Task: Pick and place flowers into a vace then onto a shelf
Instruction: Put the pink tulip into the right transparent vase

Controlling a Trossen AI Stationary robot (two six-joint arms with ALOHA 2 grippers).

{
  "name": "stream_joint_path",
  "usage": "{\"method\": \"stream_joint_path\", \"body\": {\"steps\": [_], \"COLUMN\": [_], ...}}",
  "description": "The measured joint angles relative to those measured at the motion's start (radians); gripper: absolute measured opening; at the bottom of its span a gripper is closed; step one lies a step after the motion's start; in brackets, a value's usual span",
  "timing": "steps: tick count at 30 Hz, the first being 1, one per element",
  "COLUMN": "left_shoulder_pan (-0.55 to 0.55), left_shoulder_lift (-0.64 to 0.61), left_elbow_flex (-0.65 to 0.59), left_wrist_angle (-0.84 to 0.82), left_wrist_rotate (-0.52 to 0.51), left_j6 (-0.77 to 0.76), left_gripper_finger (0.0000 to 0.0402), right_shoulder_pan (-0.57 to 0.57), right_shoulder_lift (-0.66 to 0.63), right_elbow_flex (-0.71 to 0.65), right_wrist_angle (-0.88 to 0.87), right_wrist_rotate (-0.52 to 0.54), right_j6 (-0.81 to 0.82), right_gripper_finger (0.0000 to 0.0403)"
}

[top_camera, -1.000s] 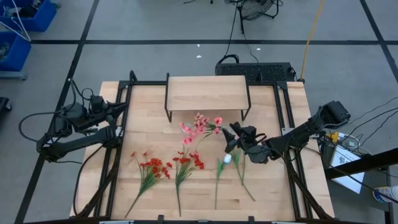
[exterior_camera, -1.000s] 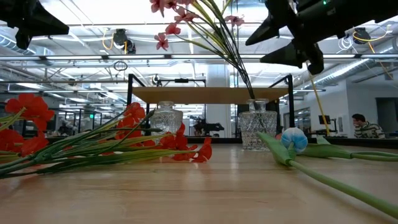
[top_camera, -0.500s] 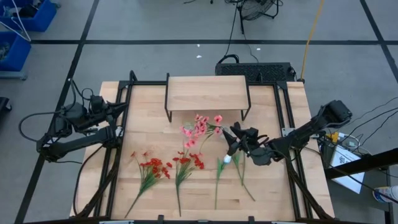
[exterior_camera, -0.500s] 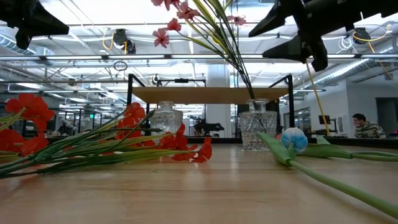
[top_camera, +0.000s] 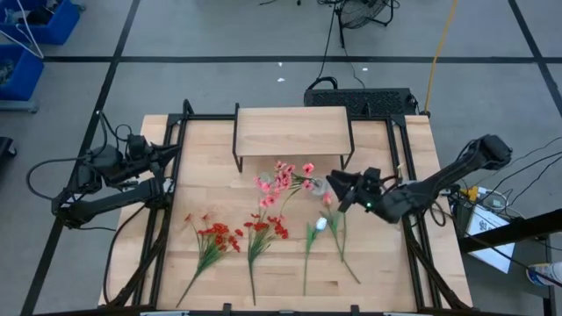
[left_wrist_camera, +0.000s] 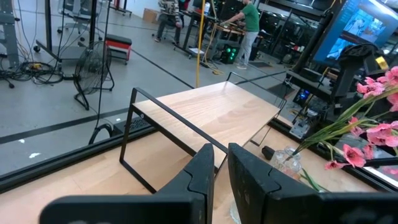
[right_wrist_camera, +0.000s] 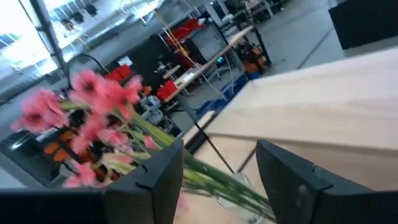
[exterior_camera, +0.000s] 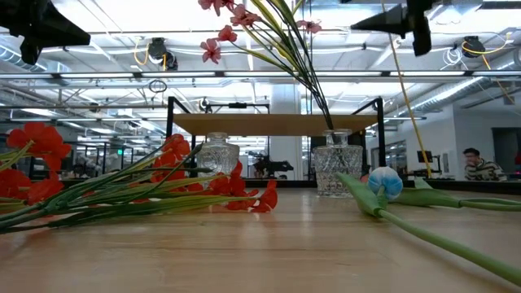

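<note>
One spray of pink blossoms (top_camera: pixel 283 179) stood in the vase (top_camera: pixel 318 187) as the right gripper (top_camera: pixel 344 190), empty and released, withdrew rightward, leaving four flowers on the worktop (top_camera: pixel 198 189).

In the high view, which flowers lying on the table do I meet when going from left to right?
Left red spray → second red spray → white tulip → pink tulip.

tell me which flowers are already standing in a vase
The pink spray: its stems rise from the glass vase by the shelf. The red sprays and tulips lie flat on the table.
</note>
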Motion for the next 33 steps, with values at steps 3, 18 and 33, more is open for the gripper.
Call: {"method": "stream_joint_path", "body": {"steps": [3,18,33], "left_shoulder_pan": [0.0,0.0,0.0], "left_shoulder_lift": [0.0,0.0,0.0], "left_elbow_flex": [0.0,0.0,0.0], "left_wrist_angle": [0.0,0.0,0.0], "left_wrist_rotate": [0.0,0.0,0.0], "left_j6": [0.0,0.0,0.0], "left_gripper_finger": [0.0051,0.0051,0.0051], "right_shoulder_pan": [0.0,0.001,0.0], "right_shoulder_lift": [-0.03,-0.14,0.011], "right_elbow_flex": [0.0,-0.001,-0.001], "right_wrist_angle": [-0.001,-0.64,-0.782], "right_wrist_rotate": [-0.072,-0.598,-1.042], "right_j6": [0.005,0.633,0.678], "right_gripper_finger": [0.0178,0.0169,0.0169]}}
